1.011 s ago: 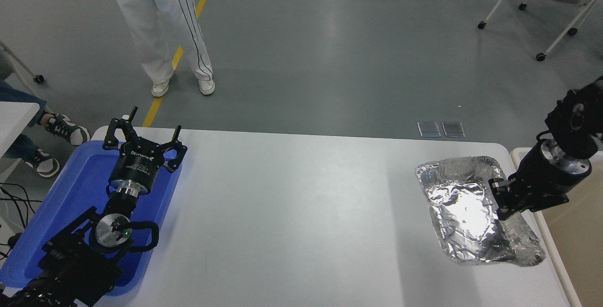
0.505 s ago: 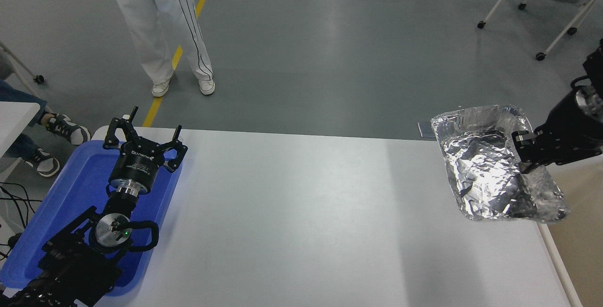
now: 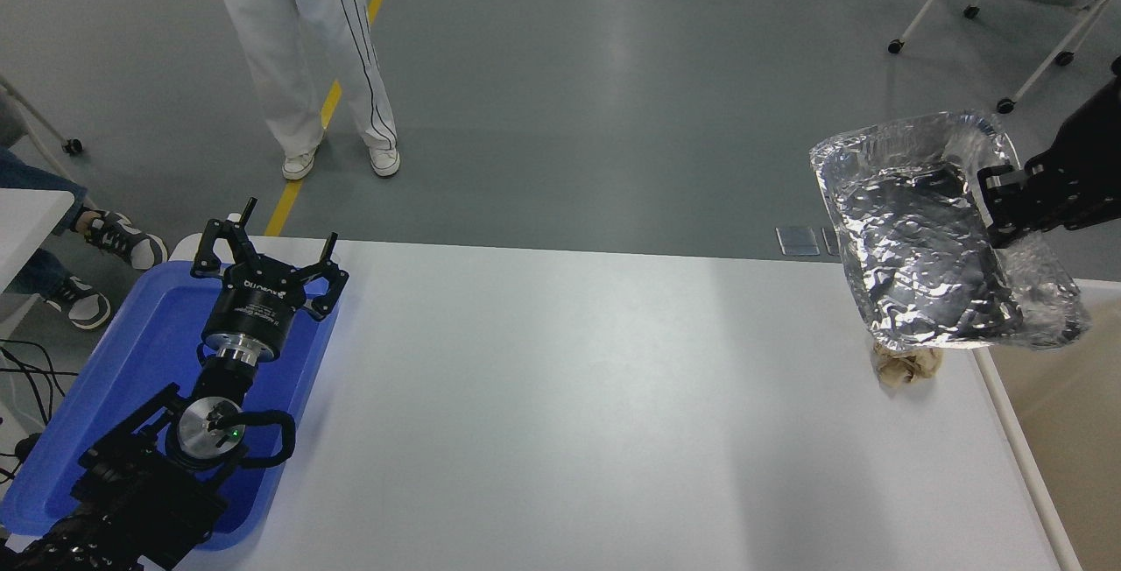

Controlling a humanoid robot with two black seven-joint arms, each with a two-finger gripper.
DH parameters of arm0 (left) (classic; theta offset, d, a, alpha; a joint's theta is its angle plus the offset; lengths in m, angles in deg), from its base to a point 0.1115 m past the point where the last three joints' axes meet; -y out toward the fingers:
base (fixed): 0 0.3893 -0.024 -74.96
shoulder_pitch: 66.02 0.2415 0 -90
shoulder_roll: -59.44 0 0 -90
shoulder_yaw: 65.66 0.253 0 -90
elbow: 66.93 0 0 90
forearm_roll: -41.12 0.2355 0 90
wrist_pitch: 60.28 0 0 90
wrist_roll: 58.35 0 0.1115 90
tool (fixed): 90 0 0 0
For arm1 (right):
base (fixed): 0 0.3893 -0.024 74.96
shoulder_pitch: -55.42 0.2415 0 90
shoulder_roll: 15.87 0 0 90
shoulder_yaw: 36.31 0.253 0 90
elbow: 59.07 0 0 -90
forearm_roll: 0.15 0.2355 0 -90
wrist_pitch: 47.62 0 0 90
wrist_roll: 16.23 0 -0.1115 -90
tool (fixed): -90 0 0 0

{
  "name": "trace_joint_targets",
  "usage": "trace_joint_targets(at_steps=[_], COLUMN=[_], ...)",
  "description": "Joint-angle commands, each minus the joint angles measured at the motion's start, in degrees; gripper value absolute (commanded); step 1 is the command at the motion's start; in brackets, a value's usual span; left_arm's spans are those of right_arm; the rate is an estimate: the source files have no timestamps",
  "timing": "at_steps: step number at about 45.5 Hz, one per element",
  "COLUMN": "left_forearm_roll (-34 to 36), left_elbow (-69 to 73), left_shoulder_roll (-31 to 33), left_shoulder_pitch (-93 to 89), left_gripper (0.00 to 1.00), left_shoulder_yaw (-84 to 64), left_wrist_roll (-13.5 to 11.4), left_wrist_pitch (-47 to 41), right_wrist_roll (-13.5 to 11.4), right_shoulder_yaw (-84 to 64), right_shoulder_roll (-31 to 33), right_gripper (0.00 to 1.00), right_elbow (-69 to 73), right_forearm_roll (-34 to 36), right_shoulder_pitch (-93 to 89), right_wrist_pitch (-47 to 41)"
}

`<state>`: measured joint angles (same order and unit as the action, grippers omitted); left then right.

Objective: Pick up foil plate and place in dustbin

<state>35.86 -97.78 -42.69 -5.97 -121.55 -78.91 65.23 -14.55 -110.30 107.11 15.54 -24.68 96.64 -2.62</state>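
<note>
The foil plate [image 3: 920,247] is a shiny crinkled silver tray, held tilted in the air above the table's right end. My right gripper [image 3: 998,212] comes in from the right edge and is shut on the plate's right rim. The dustbin [image 3: 1020,440] shows at the lower right as an off-white rim with a tan inside, right of the table edge. My left gripper [image 3: 267,260] is parked open over the blue tray at the lower left.
A small crumpled tan paper ball [image 3: 906,365] lies on the white table [image 3: 569,396] just under the plate. A flat blue tray [image 3: 131,361] sits at the left end. A person's legs [image 3: 298,54] stand beyond the table; a wheeled frame [image 3: 1007,28] is far right.
My right gripper has lifted the foil plate off the table and carried it up and to the right. The paper ball that it covered now shows. The left arm has not moved.
</note>
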Motion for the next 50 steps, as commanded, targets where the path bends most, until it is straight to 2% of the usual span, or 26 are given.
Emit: trace_joint_targets(at_steps=[1, 14, 26, 38, 50], left_forearm_roll=[-0.01, -0.01, -0.01, -0.01, -0.01], left_elbow=[0.0, 0.0, 0.0, 0.0, 0.0], left_shoulder_roll=[0.0, 0.0, 0.0, 0.0, 0.0], left_shoulder_pitch=[0.06, 0.06, 0.07, 0.07, 0.07], left_gripper=[1.0, 1.0, 1.0, 1.0, 1.0], left_shoulder_yaw=[0.0, 0.0, 0.0, 0.0, 0.0], left_wrist_roll=[-0.01, -0.01, -0.01, -0.01, -0.09], left_wrist_pitch=[0.0, 0.0, 0.0, 0.0, 0.0], right_wrist_roll=[0.0, -0.09, -0.26, -0.35, -0.35], right_shoulder_yaw=[-0.63, -1.95, -6.43, -7.66, -12.75], right_shoulder_roll=[-0.19, 0.24, 3.58, 11.66, 16.85], right_gripper=[0.0, 0.0, 0.0, 0.0, 0.0], right_elbow=[0.18, 0.1, -1.4, -2.98, -5.35], right_forearm_roll=[0.01, -0.08, -1.22, -4.29, -7.11], right_shoulder_pitch=[0.7, 0.79, -1.4, -2.55, -2.64], right_wrist_pitch=[0.0, 0.0, 0.0, 0.0, 0.0])
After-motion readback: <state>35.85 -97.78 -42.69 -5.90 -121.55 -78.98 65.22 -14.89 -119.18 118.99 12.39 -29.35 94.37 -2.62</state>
